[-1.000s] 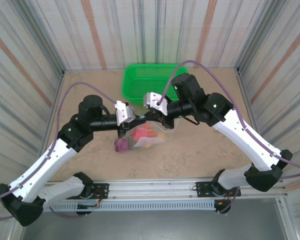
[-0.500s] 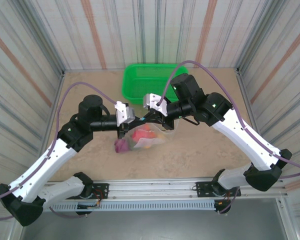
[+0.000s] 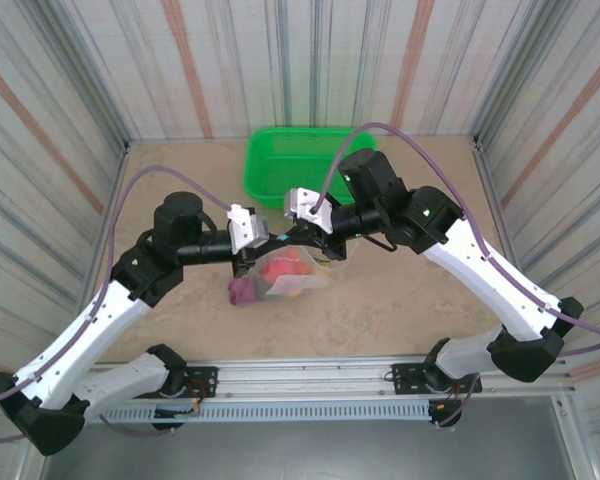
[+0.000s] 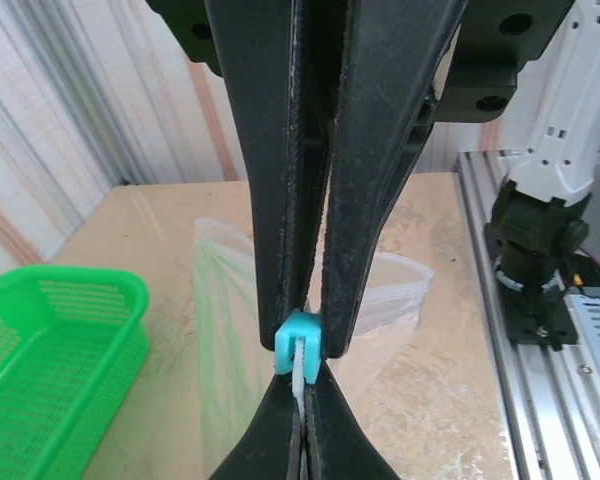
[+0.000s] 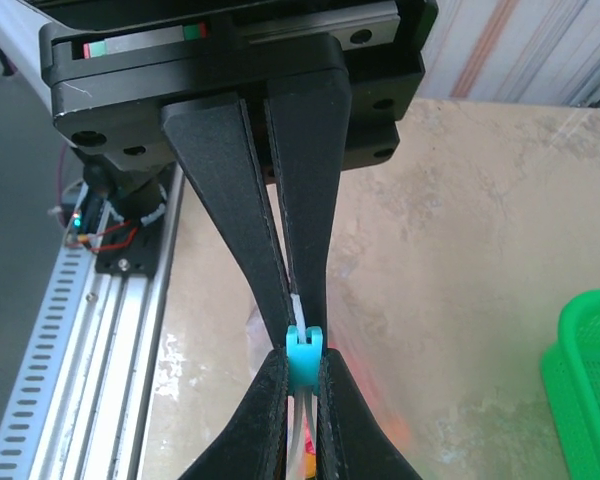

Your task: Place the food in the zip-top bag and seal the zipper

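Observation:
The clear zip-top bag (image 3: 292, 278) hangs between both grippers just above the table, with red, orange and yellow food (image 3: 280, 270) inside. A purple piece (image 3: 242, 291) shows at its lower left. My left gripper (image 3: 272, 240) (image 4: 302, 398) is shut on the end of the pale zipper (image 4: 299, 384) (image 5: 296, 305). Facing it tip to tip, my right gripper (image 3: 295, 235) (image 5: 303, 362) is shut on the teal slider (image 4: 298, 342) (image 5: 303, 347) that rides on that strip. Clear plastic (image 4: 225, 300) sags behind the fingers.
The green mesh basket (image 3: 292, 165) (image 4: 50, 360) (image 5: 585, 385) stands against the back wall, just beyond the grippers. Striped walls close in the sandy table (image 3: 410, 300) on three sides. A metal rail (image 3: 310, 380) runs along the near edge.
My left gripper's jaws have closed a little tighter on the zipper end, and the left arm has drawn slightly to the left. The bag and the right arm have hardly shifted.

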Tool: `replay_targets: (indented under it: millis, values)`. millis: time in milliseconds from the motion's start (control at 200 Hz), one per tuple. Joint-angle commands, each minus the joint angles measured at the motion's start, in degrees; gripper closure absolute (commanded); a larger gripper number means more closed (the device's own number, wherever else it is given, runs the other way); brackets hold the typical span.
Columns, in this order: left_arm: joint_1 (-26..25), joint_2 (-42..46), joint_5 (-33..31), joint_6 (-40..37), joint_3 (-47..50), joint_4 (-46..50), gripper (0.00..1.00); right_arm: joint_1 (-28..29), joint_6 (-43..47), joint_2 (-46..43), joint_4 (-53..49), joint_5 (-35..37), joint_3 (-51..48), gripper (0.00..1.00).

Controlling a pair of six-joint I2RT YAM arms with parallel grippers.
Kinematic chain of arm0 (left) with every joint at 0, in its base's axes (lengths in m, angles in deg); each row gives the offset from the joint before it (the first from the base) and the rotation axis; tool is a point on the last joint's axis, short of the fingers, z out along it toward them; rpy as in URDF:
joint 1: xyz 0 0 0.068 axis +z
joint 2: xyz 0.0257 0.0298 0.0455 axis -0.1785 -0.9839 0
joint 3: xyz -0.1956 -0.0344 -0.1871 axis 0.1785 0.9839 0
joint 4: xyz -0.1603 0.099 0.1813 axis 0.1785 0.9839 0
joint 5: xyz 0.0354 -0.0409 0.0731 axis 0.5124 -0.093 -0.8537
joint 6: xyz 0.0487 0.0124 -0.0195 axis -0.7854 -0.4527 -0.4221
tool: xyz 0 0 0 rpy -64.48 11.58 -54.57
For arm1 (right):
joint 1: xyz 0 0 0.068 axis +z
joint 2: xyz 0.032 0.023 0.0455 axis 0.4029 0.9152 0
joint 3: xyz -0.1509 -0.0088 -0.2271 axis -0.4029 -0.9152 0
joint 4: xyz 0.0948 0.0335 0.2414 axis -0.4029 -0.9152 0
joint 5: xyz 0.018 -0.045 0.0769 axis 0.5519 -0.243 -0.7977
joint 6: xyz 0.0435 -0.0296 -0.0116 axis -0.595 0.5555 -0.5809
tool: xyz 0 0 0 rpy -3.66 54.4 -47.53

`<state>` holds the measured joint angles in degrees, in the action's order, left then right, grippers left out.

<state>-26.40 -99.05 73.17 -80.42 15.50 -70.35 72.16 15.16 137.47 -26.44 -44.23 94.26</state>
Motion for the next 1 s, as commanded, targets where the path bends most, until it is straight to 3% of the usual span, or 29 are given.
replay_targets:
  millis: [0, 286, 431, 596, 997]
  values:
    - [1.31, 4.68, -3.13, -0.82, 0.9, -4.34, 1.0, -0.79, 1.02, -0.63, -3.78, 6.64, -1.3, 1.0]
    - [2.75, 8.43, -7.45, -1.12, 1.94, -5.85, 1.0, -3.42, -0.1, -2.43, -3.24, 8.76, -2.85, 1.0]
    - [3.55, 11.19, -12.78, -1.0, 3.49, -8.02, 1.0, -5.32, -0.98, -3.64, -2.48, 9.39, -4.48, 1.0]
    - [3.98, 13.95, -23.08, -2.68, 4.92, -9.31, 1.0, -7.31, -2.01, -4.93, -1.5, 10.03, -7.0, 1.0]
    - [7.01, 17.93, -30.98, -1.45, 6.81, -10.71, 1.0, -11.3, -3.62, -7.85, 0.02, 10.89, -10.7, 1.0]
